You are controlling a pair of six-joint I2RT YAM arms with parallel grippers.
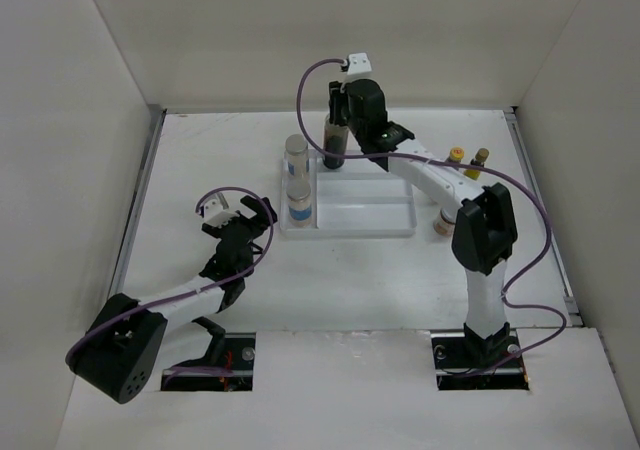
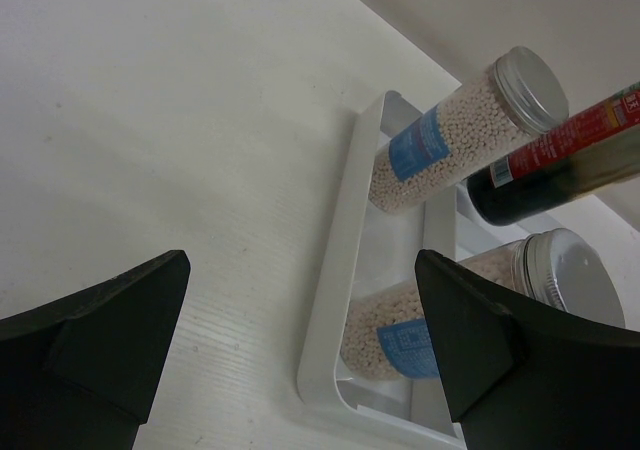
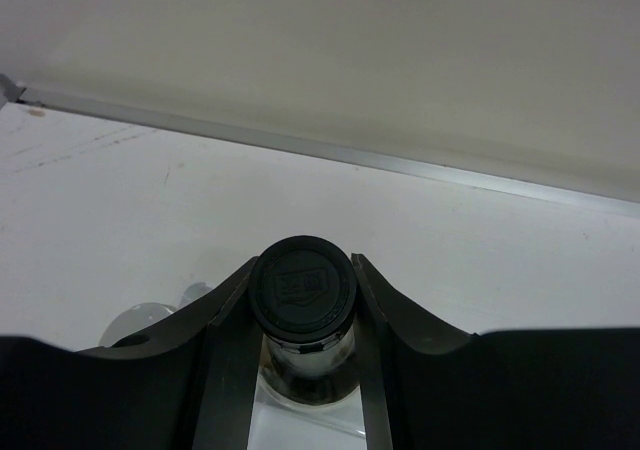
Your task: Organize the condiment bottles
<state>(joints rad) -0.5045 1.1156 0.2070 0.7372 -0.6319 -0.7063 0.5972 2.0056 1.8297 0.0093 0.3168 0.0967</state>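
Right pincer [image 3: 303, 270] clamps the tall dark bottle [image 1: 333, 148] — upright, cap skyward — left pincer [image 2: 302, 270] gapes

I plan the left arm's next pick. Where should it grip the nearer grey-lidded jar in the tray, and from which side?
Probably grip its round body just under the lid, coming from the left. The nearer grey-lidded jar stands upright, its foot shows inside the tray wall, and the other jar stands close behind.

You can count two grey-lidded jars [image 1: 296, 153], one tall dark bottle [image 1: 335, 142] and one white tray [image 1: 370, 215]. You also see one yellow-capped bottle [image 1: 456, 157], one small tan-capped bottle [image 1: 481, 158] and one pinkish jar [image 1: 441, 226], partly hidden.
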